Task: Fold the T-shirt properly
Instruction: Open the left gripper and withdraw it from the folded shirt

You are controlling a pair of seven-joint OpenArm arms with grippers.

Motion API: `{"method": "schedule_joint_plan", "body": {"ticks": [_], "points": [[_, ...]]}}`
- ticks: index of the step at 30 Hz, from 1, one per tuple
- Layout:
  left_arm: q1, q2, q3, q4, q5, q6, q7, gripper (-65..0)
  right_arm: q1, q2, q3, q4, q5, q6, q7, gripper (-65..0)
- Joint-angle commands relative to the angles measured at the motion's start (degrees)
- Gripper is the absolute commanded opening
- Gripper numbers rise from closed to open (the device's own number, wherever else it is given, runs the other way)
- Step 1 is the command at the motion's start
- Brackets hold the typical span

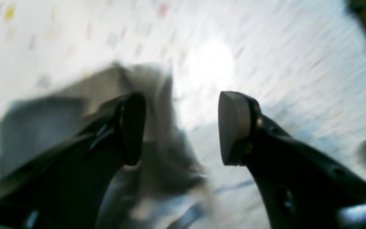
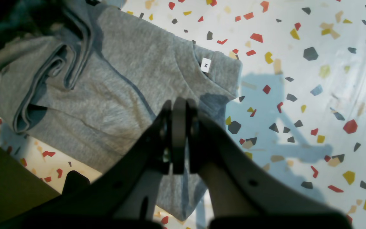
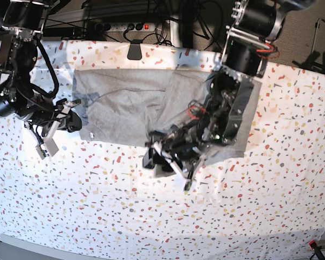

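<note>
T-shirt (image 3: pixel 135 105): heather-grey, lying partly folded on the desk (image 3: pixel 151 216), toward its far side, between my two arms; plain side up.
Label: a small white tag (image 2: pixel 205 65) inside the neckline, printed with the letter "M"; it is the only writing I can read.
Folds: in my right wrist view, bunched layers of cloth run along the shirt's upper-left part, with the neck edge toward the right.
My left end effector (image 3: pixel 168 162): jaws partly open with nothing between them; it sits at the near edge of the shirt, above the cloth, and my left wrist view is blurred.
My right end effector (image 3: pixel 46 143): jaws pressed together, empty; it hangs just off the shirt's collar end, over the bare desk.
Desk: covered with a white cloth speckled in red, yellow and dark chips.
Behind the desk: a power strip (image 3: pixel 119 26) with cables.
</note>
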Motion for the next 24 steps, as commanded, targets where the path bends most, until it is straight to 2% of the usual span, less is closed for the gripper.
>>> {"method": "schedule_joint_plan", "body": {"ticks": [1, 4, 6, 9, 13, 16, 18, 20, 24], "points": [[-2.27, 0.48, 0.0, 0.96, -2.05, -1.99, -0.02, -29.8, 0.92, 0.92, 0.39, 1.01, 0.87, 0.25, 0.96, -65.0], [-4.11, 0.61, -0.02, 0.96, -6.45, -6.16, 3.69, -29.8, 0.92, 0.92, 0.39, 1.01, 0.81, 0.25, 0.92, -65.0], [-5.09, 0.59, -0.02, 0.96, -6.45, -6.19, 5.35, -29.8, 0.92, 0.92, 0.39, 1.01, 0.81, 0.25, 0.92, -65.0], [-5.95, 0.09, -0.17, 0.98, -3.08, -6.12, 7.52, -29.8, 0.92, 0.94, 0.39, 1.01, 0.85, 0.25, -0.83, -65.0], [-6.1, -3.17, -0.17, 1.01, -2.67, -6.1, 8.72, -29.8, 0.44, 1.16, 0.39, 1.01, 0.94, 0.25, -2.95, -65.0], [-6.08, -6.43, -0.17, 1.01, -2.6, -6.1, 8.72, -29.8, -0.52, 2.45, 0.39, 1.01, 2.01, 0.25, -2.89, -40.6], [-6.01, -8.94, -0.31, 1.01, -1.99, -6.1, 8.7, -29.8, -0.96, 3.76, 0.39, 0.9, 3.21, 0.25, -2.93, -28.4], [-5.77, -11.43, -1.4, 1.01, -2.1, -6.08, 8.7, -29.8, -1.01, 4.83, 0.39, 0.74, 3.45, 0.25, -2.91, -24.8], [-4.96, -15.21, -6.08, 1.01, -3.06, -6.08, 8.66, -29.8, -0.96, 6.36, 0.39, -3.19, 3.85, 0.25, -2.16, -24.8]]}}
